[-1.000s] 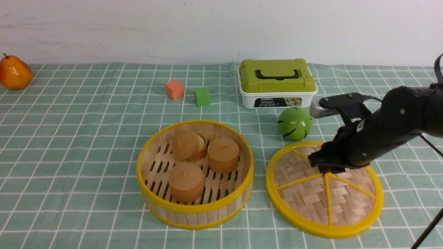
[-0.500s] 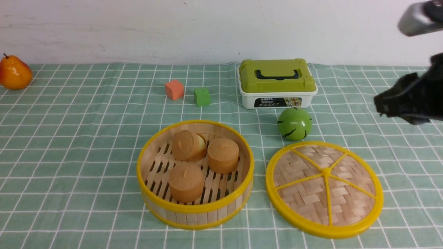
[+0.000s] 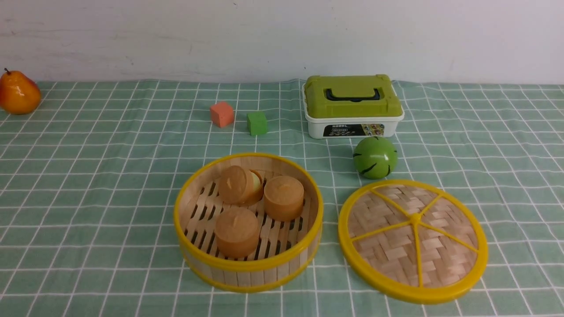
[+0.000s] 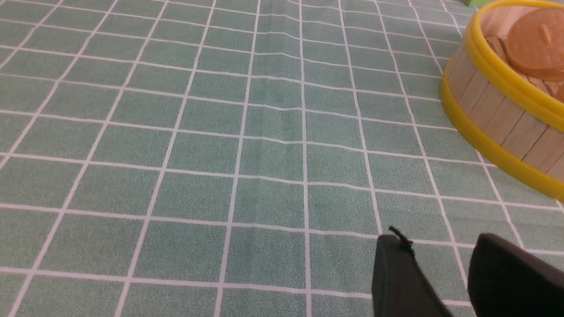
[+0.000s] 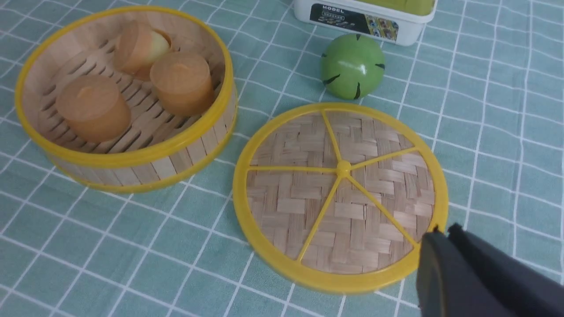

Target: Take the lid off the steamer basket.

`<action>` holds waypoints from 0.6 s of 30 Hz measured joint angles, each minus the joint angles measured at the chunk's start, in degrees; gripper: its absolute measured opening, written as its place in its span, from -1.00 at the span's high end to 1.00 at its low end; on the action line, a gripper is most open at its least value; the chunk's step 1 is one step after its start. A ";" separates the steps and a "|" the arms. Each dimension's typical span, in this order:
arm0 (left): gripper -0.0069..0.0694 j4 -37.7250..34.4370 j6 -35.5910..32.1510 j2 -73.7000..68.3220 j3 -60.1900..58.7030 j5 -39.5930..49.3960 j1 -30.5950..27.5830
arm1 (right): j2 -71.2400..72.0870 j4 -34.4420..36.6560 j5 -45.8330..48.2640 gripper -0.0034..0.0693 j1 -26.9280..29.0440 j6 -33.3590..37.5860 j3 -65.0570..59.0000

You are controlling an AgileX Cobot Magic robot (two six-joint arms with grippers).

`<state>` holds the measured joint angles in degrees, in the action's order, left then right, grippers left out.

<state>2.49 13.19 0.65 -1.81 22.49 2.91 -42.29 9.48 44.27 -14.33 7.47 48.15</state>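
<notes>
Only wrist-view: right gripper (image 5: 444, 232) near lid (image 5: 308, 207)

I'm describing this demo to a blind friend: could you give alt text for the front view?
A woven bamboo lid lies flat on a green checked tablecloth, to the right of an open steamer basket holding three round tan cakes. Behind them are a green ball, a green-lidded white box, two small cubes and a pear.

Green checked cloth (image 4: 211, 132) filled most of the frame; the steamer basket (image 4: 498, 119) stood partly in view, a tan round block (image 4: 535, 42) inside; the left gripper (image 4: 440, 248) hung above the cloth, jaws seemingly parted.
</notes>
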 joint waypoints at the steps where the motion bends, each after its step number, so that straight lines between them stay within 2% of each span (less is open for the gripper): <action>1: 0.19 0.00 0.00 0.00 0.00 0.00 0.00 | 0.00 0.00 0.00 0.96 0.00 0.00 0.00; 18: 0.19 0.00 0.00 0.00 0.00 0.00 0.00 | 0.79 -0.06 0.11 0.91 0.00 0.00 -0.84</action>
<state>2.49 13.19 0.65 -1.81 22.49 2.91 -41.50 9.41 44.39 -14.33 7.47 47.31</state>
